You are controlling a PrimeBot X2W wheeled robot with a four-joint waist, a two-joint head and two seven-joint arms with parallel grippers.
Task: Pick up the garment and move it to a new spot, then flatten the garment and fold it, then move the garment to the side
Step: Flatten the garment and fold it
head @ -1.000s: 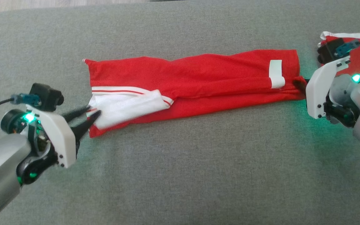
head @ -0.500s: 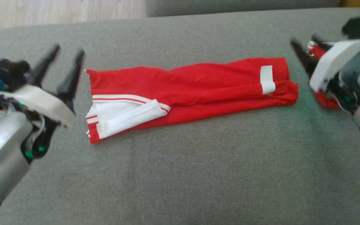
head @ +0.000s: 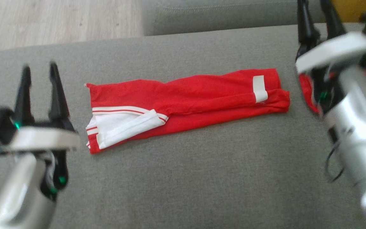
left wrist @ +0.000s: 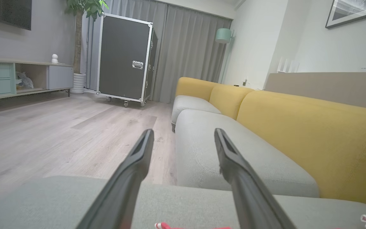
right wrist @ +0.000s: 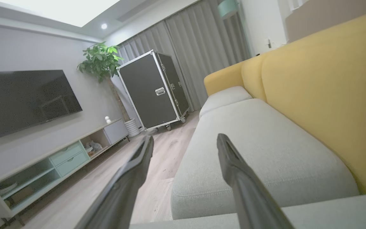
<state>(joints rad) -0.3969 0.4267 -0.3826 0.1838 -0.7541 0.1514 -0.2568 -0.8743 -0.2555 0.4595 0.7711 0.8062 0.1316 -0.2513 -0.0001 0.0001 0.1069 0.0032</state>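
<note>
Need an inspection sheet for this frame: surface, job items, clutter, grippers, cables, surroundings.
Surface: grey cushion, bare fabric around the job's things.
Job's things: red garment lies folded into a long strip, white striped part at its left end, not held.
Clutter: second red cloth at the right, partly hidden by the right arm.
Grippers: left gripper open, left of the garment and apart from it; right gripper open, holding nothing.
Cables: dark cable loops off the right forearm, clear of the garment.
Surroundings: wood floor, yellow sofa, black wheeled case, TV.
</note>
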